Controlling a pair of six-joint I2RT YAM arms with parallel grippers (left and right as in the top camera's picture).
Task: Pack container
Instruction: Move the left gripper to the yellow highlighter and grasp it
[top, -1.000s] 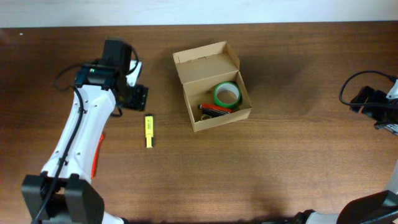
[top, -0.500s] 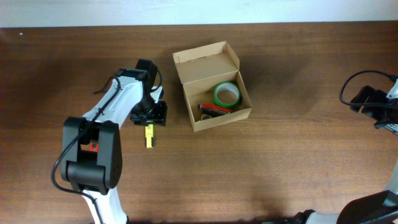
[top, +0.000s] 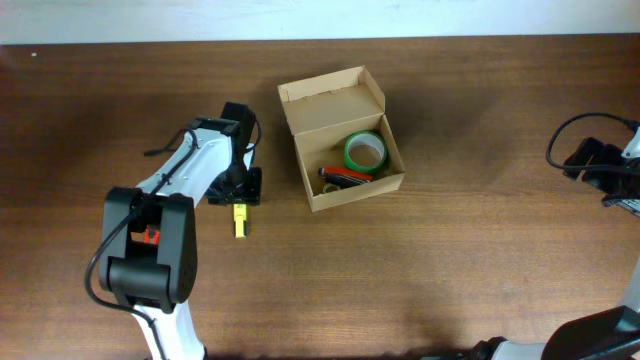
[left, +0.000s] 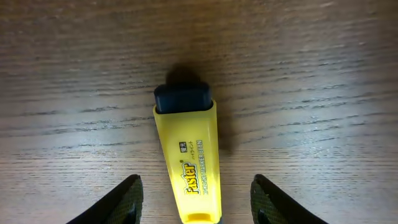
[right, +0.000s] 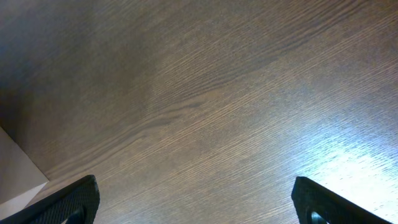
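Over on the left, the left arm bends in across the dark wooden worktop and its tip hangs right over a yellow highlighter lying flat on the wood. From the wrist camera the left fingers stand apart, one on either side of the highlighter's yellow body, with wood showing between each of them and the pen, so they grip nothing. The pen's dark cap points away from them. Just to the right, near the middle of the worktop, sits the container, a light-brown cardboard box with its flap lid standing open at the far side. Inside it a green roll of tape lies against the right wall, and a red-and-black item lies along the front wall beside it. Far off at the right edge is the right arm, well apart from the box. Its right fingers are spread wide with only bare wood between them.
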